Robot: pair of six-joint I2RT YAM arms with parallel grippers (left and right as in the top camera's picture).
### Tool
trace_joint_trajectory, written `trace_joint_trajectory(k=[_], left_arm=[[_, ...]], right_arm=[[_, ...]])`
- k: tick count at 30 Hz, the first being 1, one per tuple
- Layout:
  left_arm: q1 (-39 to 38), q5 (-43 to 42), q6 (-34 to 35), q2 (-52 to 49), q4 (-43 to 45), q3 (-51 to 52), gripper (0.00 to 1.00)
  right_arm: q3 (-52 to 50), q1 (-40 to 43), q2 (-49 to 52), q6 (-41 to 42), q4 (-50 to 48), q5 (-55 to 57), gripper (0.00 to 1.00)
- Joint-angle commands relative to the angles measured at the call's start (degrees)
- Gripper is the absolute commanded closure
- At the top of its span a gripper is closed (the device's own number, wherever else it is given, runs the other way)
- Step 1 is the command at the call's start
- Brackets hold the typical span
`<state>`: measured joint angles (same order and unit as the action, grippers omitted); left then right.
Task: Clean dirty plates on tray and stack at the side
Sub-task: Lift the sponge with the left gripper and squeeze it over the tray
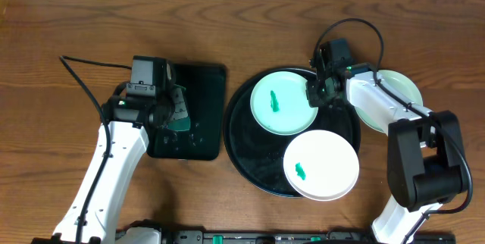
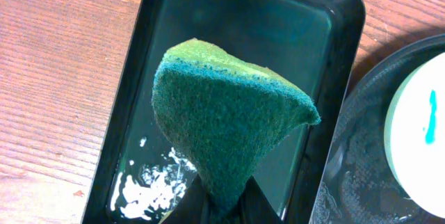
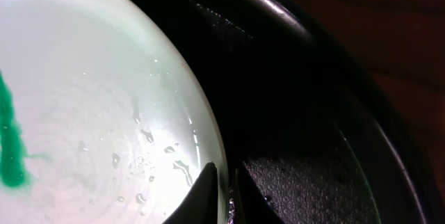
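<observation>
The round black tray [image 1: 250, 145] holds a mint-green plate [image 1: 284, 101] with a green smear and, nearer the front, a white plate [image 1: 320, 164] that is also smeared. A second mint-green plate [image 1: 398, 92] lies on the table to the tray's right, partly under the right arm. My right gripper [image 1: 314, 92] is at the right rim of the mint-green plate on the tray. The right wrist view shows the gripper [image 3: 224, 182] shut on that rim, one finger on the wet plate [image 3: 104, 99], the other outside it. My left gripper [image 2: 222, 206] is shut on a green sponge [image 2: 222, 113].
A rectangular dark green tray [image 2: 327, 57] lies under the sponge, with white foam [image 2: 149, 189] in its near corner; it sits just left of the black tray [image 2: 361, 147]. A black cable [image 1: 83, 77] trails left of the left arm across the wooden table.
</observation>
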<state>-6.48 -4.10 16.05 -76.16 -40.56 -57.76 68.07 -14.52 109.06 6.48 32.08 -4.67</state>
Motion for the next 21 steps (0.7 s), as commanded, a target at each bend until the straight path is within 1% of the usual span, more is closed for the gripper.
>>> trace_joint_trajectory(k=[1,7,8,10,12,16,21], left_arm=[[0.04,0.63,-0.57,-0.55,-0.13,-0.55,0.92],[0.04,0.66,-0.57,-0.59,-0.11,-0.55,0.93],[0.04,0.66,-0.57,-0.59,-0.09,-0.55,0.93],[0.04,0.66,-0.57,-0.59,-0.09,-0.52,0.93],[0.04,0.66,-0.57,-0.59,-0.09,-0.52,0.93],[0.02,0.66,-0.57,-0.59,-0.09,-0.44,0.93],[0.02,0.66,-0.57,-0.59,-0.02,0.09,0.93]], right_arm=[[-0.37,0.5,0.26,-0.11,0.11,-0.11,0.99],[-0.37,0.5,0.26,-0.11,0.31,-0.17,0.99],[-0.37,0.5,0.26,-0.11,0.31,-0.35,0.95],[-0.37,0.44,0.26,-0.11,0.31,-0.35,0.93],[-0.37,0.44,0.26,0.31,0.28,-0.33,0.99],[-0.37,0.44,0.26,4.66,0.33,-0.35,0.99],[-0.35,0.44,0.26,6.67,0.52,-0.35,0.99]])
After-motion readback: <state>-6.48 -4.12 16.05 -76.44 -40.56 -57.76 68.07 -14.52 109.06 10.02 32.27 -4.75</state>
